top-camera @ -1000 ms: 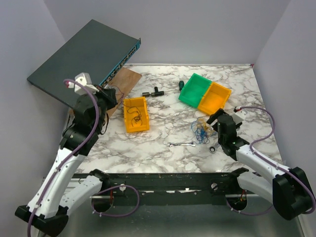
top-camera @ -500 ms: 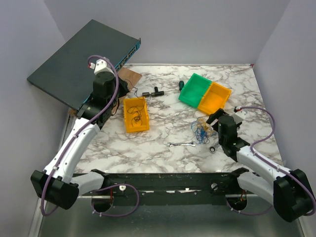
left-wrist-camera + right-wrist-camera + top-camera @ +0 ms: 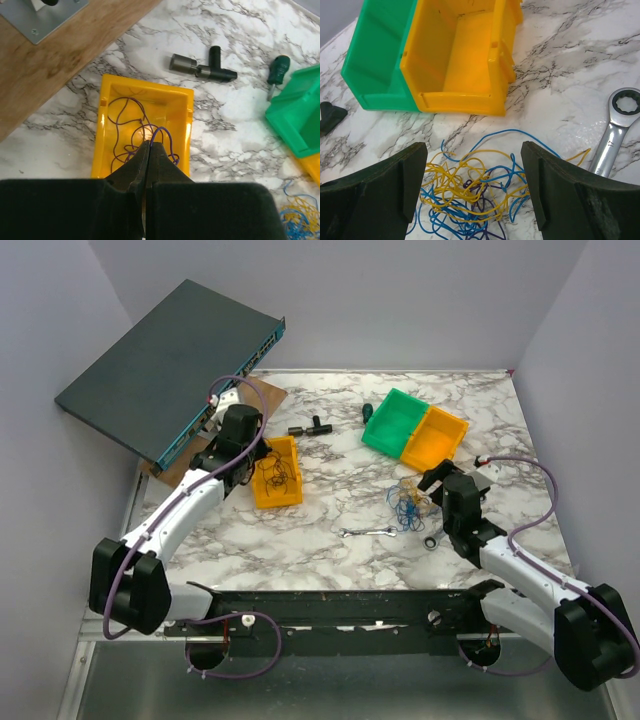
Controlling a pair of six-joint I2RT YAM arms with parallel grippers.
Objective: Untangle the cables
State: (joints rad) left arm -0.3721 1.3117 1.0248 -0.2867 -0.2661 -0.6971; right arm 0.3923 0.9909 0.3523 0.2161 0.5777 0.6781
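On the marbled white surface (image 3: 330, 490), the loose tangle of thin blue, yellow and purple cables (image 3: 472, 192) lies just ahead of the spread right hand (image 3: 474, 162), well apart from the left hand (image 3: 148, 150), pressed together over a yellow plastic bin (image 3: 150, 91).

The marble desk (image 3: 330, 480) bears a wooden board (image 3: 265, 398), a yellow bin (image 3: 278, 498), a green bin (image 3: 395, 420), an orange bin (image 3: 435, 440), black fittings (image 3: 312, 427), a screwdriver (image 3: 368, 413), a wrench (image 3: 367, 532) and loose cables (image 3: 408, 502).
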